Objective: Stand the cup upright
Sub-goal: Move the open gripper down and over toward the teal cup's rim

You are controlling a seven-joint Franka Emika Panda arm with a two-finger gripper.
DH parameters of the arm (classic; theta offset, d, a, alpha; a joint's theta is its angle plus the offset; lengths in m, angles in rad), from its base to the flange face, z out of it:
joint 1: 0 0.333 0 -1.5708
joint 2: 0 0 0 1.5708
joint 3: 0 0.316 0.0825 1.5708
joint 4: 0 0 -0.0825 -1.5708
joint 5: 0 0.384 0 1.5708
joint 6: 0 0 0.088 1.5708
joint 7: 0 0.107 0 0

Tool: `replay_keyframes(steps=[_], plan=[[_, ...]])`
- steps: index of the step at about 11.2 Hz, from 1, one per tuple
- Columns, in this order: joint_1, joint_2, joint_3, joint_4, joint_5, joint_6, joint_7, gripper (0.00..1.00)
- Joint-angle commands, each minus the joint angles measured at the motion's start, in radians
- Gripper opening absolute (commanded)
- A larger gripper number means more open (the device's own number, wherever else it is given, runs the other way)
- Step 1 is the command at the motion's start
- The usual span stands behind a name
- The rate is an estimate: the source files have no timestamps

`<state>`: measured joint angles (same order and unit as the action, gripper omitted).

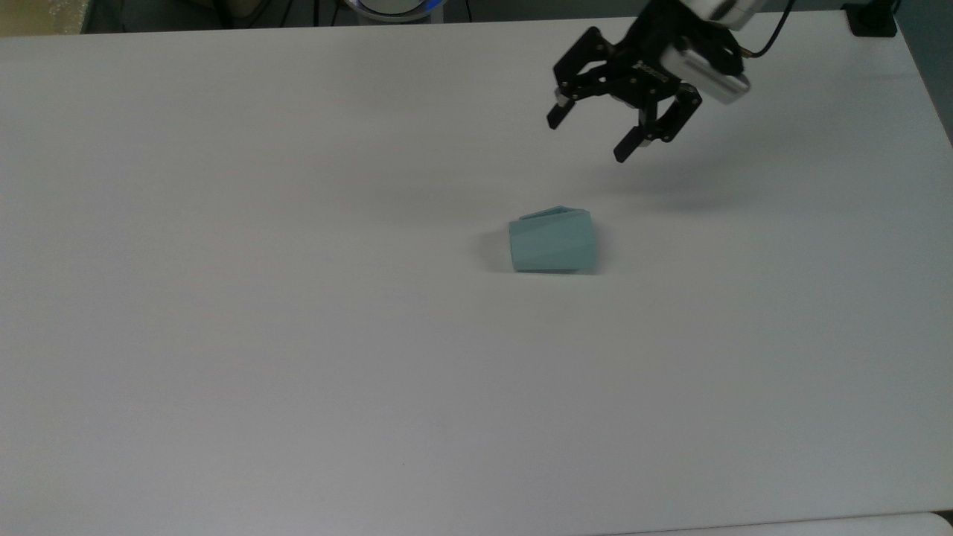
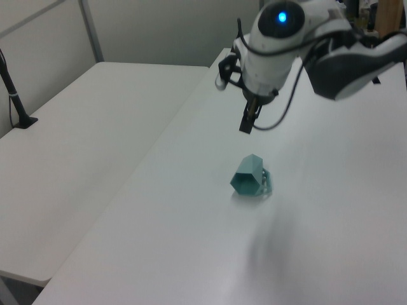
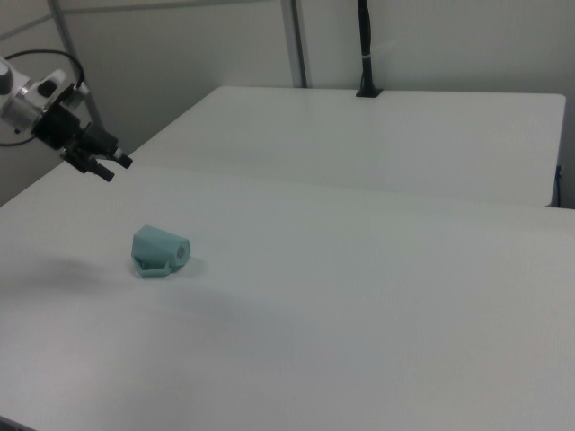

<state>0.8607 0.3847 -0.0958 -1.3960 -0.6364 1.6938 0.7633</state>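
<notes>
A plain white bench (image 1: 298,335) spans the top view. The cup (image 1: 552,241) lies on its side just right of centre, its open mouth showing in the left view. The tool (image 1: 588,138) hangs in the air at upper right, fingers spread wide and holding nothing. In the left view a second white bench (image 2: 82,152) adjoins, with pale walls (image 2: 159,32) behind.

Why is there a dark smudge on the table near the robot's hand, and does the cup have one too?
Top view: the smudge is the hand's soft shadow on the table. The cup casts a fainter one toward the top view's left. Left view: another blurry shadow lies below the cup.
</notes>
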Motion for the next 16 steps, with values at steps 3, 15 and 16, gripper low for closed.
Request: replay_keyframes(steps=[3,15,16], plan=[[0.035,0.138,0.042,0.113,-0.124,-0.069,0.022,1.0],[0.046,0.327,0.106,0.121,-0.186,-0.086,0.025,1.0],[0.037,0.335,0.107,0.123,-0.186,-0.071,0.025,1.0]])
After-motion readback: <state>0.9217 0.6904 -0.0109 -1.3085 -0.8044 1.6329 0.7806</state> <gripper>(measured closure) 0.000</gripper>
